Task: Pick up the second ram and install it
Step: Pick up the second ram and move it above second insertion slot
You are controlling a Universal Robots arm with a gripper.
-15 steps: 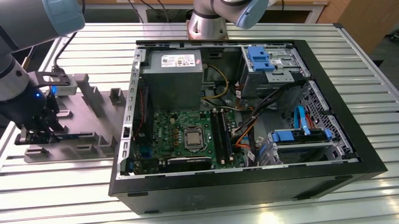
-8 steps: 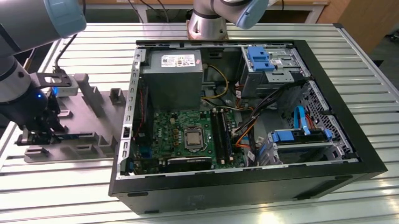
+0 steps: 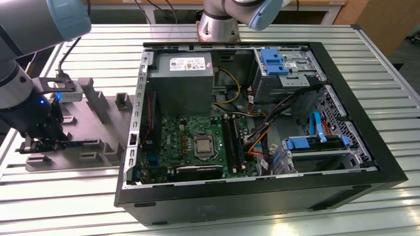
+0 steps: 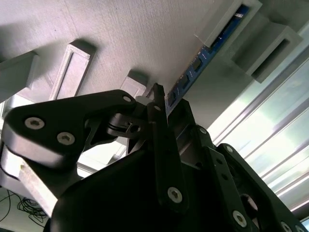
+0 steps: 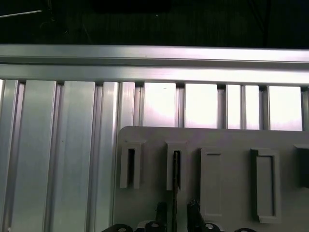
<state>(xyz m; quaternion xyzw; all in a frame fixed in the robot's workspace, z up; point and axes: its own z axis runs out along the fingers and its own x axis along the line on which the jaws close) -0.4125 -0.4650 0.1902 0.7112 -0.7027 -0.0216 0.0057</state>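
- Second ram (image 3: 77, 143), a long, narrow dark blue-green circuit-board stick, is standing on edge in a slot of the grey plastic ridged fixture plate (image 3: 98, 123), at the exterior view's left, outside the computer case.
- In the exterior view a short blue stretch of it is showing beside the gripper (image 3: 46, 142); the rest is lying behind the black fingers.
- In the second wrist view the stick (image 4: 203, 60) is running from a raised fixture block toward the gripper (image 4: 168, 99), with its near end passing out of sight between the finger links; its chips are easy to make out.
- In the first wrist view it (image 5: 176, 169) is appearing edge-on as a thin dark line in one slot of the plate (image 5: 231, 140), its lower part being cut off by the frame edge.
- Claw (image 5: 176, 210) is slightly open, one fingertip sitting either side of the stick with a narrow gap on each side.
- Arm is reaching down over the fixture with the wrist pointing at the plate; its upper links are being cut off at the frame top.
- Open black computer case (image 3: 262, 196) is lying on the ribbed aluminium table (image 3: 66, 196), with the long black memory slot rails (image 3: 233, 142) on its green motherboard (image 3: 196, 128) well apart from the gripper.
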